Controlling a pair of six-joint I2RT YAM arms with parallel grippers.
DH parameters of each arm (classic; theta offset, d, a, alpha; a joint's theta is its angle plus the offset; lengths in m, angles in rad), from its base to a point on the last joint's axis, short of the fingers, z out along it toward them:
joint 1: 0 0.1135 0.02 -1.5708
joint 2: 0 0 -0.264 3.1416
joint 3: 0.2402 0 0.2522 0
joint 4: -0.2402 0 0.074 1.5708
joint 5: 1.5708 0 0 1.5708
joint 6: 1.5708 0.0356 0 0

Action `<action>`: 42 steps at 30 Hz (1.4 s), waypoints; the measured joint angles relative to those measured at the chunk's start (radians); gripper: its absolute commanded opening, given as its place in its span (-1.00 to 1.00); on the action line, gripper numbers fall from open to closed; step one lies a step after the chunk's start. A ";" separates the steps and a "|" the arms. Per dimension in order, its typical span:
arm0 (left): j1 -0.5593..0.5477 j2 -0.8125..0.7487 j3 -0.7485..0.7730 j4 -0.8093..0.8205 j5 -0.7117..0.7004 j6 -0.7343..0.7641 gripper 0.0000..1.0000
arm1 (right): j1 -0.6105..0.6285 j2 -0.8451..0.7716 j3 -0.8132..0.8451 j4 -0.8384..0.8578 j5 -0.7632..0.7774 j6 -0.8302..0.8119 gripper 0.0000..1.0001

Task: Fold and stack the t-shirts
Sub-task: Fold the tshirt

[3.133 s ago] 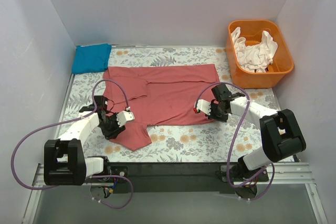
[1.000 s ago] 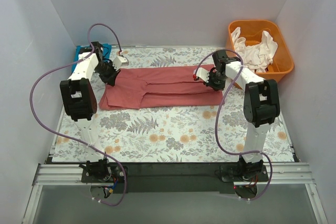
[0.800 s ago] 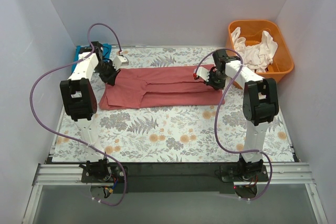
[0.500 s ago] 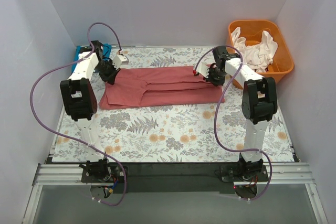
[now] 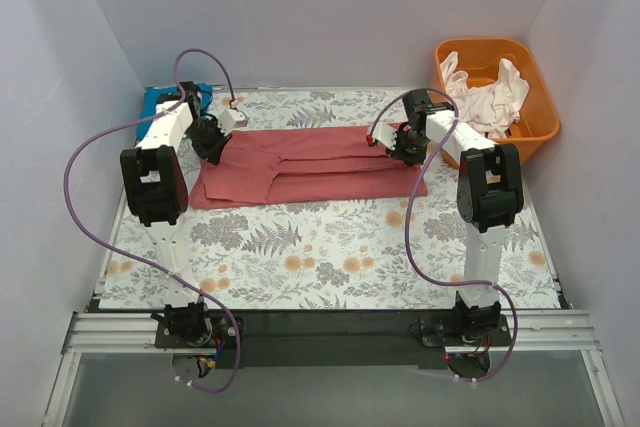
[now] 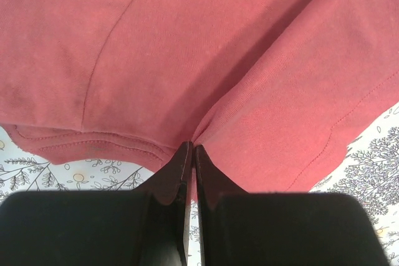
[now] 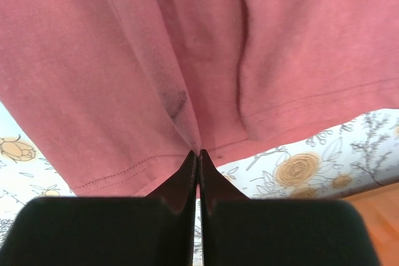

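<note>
A red t-shirt (image 5: 310, 165) lies folded in half lengthwise as a wide band across the far middle of the floral table. My left gripper (image 5: 211, 137) is shut on the red t-shirt at the middle of its left end; the left wrist view shows cloth (image 6: 206, 73) pinched between the closed jaws (image 6: 191, 149). My right gripper (image 5: 400, 139) is shut on the red t-shirt at the middle of its right end; the right wrist view shows a fold of cloth (image 7: 156, 60) in the jaws (image 7: 198, 152).
A folded blue t-shirt (image 5: 160, 102) lies at the far left corner, just behind my left arm. An orange basket (image 5: 540, 117) with white t-shirts (image 5: 485, 97) stands at the far right. Grey walls enclose the table on three sides.
The near half of the red t-shirt has been carried from the near side up over the far half, leaving a narrow band. In the last second both grippers shifted slightly inward.
</note>
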 measured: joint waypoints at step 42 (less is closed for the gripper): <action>0.226 -0.193 -0.468 0.141 0.085 -0.465 -0.52 | -0.043 -0.090 -0.213 0.061 -0.094 0.334 0.02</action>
